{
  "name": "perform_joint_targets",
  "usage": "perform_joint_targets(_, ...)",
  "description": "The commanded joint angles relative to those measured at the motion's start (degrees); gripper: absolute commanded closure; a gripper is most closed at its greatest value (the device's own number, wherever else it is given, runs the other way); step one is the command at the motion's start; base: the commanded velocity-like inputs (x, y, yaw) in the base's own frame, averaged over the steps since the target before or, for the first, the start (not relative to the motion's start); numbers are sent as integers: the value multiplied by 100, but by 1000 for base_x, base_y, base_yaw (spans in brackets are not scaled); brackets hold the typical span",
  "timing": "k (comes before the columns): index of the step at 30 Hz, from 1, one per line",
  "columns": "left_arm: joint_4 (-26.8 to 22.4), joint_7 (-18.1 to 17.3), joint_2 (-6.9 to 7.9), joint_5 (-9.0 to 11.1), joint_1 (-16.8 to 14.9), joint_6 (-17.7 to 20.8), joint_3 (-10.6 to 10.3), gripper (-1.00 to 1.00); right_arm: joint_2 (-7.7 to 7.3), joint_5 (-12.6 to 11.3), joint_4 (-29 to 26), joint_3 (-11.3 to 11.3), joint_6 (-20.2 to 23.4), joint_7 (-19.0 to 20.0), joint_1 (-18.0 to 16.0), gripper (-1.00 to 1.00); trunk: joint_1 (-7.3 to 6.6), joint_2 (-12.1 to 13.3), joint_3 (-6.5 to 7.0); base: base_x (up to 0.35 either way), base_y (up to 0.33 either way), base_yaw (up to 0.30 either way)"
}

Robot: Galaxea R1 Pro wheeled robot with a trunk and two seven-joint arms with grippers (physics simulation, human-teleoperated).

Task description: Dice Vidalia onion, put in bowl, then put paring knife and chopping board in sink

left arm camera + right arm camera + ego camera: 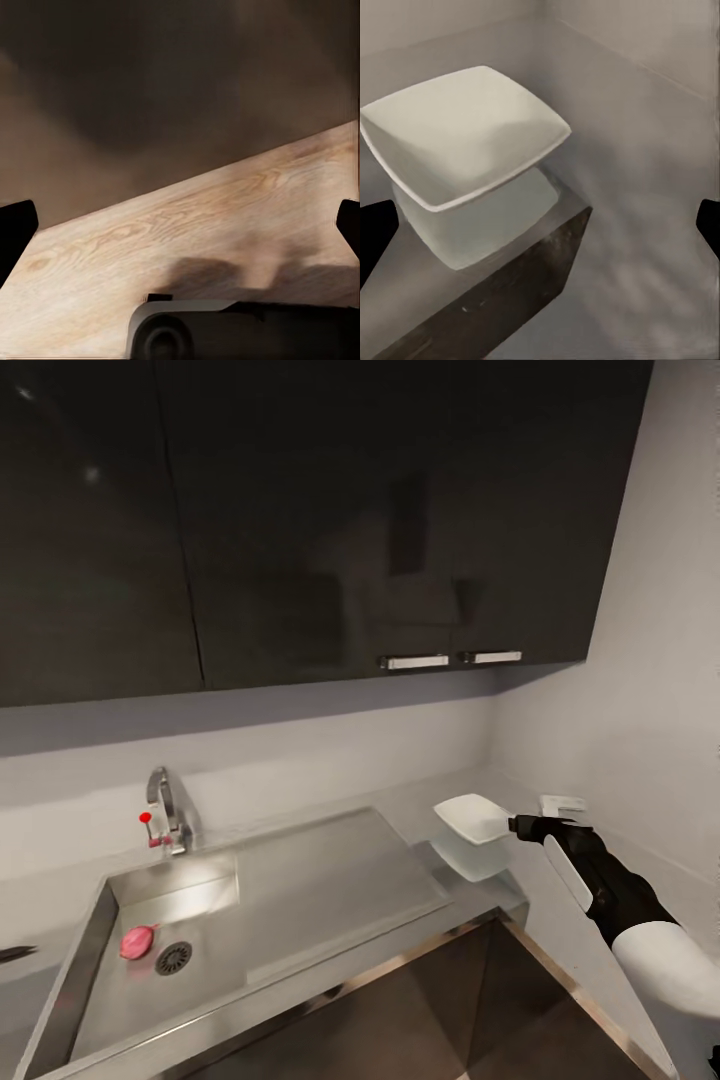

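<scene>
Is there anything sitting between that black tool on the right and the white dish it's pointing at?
Nothing visible blocks it. The right tool is right at the edge of the bowl, which sits on the countertop. The right wrist view shows bare grey worktop around the bowl.

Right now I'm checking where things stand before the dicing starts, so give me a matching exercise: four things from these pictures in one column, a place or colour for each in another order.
Things:
1. Vidalia onion
2. bowl
3. tap knob
4. cabinet handles

Places or colours:
A. red, on the tap behind the sink
B. pale bars low on the dark wall cabinets
C. on the countertop, just ahead of the right gripper
D. in the basin, beside the drain

Pairs: 1-D, 2-C, 3-A, 4-B
</scene>
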Motion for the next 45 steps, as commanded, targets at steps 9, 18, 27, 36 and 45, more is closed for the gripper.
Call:
perform_joint_targets(9,105,-1,1,35,4,-7,6,-100,-8,-61,-6,30,16,-51,-3,-100,3,-4,-1,5,-92,-17)
perform_joint_targets(18,183,-1,1,38,4,-7,6,-100,-8,-89,-6,23,19,-50,-3,-100,3,-4,3,0,-2,-171)
perform_joint_targets(27,314,-8,-2,33,4,-7,6,-100,10,-105,-6,21,13,-47,-1,-100,3,-4,19,18,0,-162)
perform_joint_targets(36,421,-10,1,32,4,-15,6,-100,31,-123,-10,17,13,16,-2,-100,3,-4,20,284,0,-6)
perform_joint_targets(45,462,-10,0,29,4,-16,6,-100,19,-110,-8,-2,29,508,-3,-100,3,-4,20,67,0,0)
